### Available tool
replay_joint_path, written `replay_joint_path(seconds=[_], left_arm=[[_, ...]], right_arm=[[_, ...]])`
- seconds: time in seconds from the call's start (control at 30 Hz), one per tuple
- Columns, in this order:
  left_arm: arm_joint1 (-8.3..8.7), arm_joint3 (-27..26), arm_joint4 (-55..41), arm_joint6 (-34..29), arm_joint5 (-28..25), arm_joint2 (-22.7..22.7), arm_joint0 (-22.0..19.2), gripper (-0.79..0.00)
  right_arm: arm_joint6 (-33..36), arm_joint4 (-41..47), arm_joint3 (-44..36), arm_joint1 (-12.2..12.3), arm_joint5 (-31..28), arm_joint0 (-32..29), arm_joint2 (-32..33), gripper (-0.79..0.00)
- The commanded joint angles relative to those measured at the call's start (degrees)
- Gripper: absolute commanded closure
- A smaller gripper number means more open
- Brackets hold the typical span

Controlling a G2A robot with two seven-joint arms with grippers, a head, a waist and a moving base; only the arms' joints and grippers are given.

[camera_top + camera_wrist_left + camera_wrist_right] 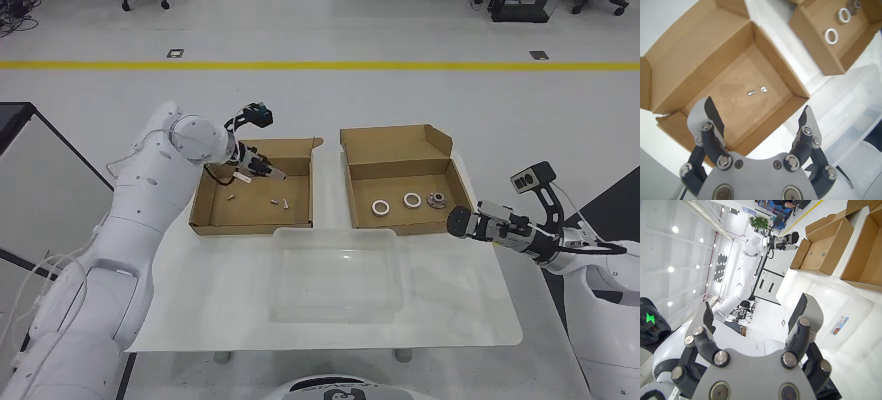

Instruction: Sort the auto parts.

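Two open cardboard boxes stand at the back of the white table. The left box (210, 205) holds a few small metal bolts (279, 203), seen as two small parts (751, 93) from the left wrist. The right box (355, 195) holds two white rings (381, 208) and a dark metal hub (437, 199). My left gripper (262, 168) hovers open and empty above the left box's back middle area. My right gripper (458, 221) hangs open and empty by the right box's front right corner. The same rings (831, 36) show from the left wrist.
A clear plastic bin (290, 300) sits in front of the boxes, mid-table, with nothing seen in it. The table's front edge (330, 345) lies just beyond it. A dark-framed cabinet (30, 160) stands left of the table.
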Motion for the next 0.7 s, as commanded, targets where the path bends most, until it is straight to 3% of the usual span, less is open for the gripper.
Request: replay_joint_path(seconds=[0.0,0.1,0.27,0.5,0.67], left_arm=[[1.09,-9.31,-3.64,-1.86,1.28,-2.9,3.64,-0.785],[2.48,-20.51,-9.29,-3.83,1.49,-6.83,9.18,-0.785],[4.14,-33.45,-18.16,-5.68,2.11,-11.75,17.44,-0.785],[6.03,-45.11,-25.22,-5.66,4.31,-18.35,26.78,-0.785],[7.3,-50.73,-28.09,-3.74,2.66,-24.69,33.27,-0.785]], right_arm=[[0.0,0.0,0.0,0.0,0.0,0.0,0.0,-0.785],[0.0,0.0,0.0,0.0,0.0,0.0,0.0,-0.785],[0.0,0.0,0.0,0.0,0.0,0.0,0.0,-0.785],[0.0,0.0,0.0,0.0,0.0,0.0,0.0,-0.785],[0.0,0.0,0.0,0.0,0.0,0.0,0.0,-0.785]])
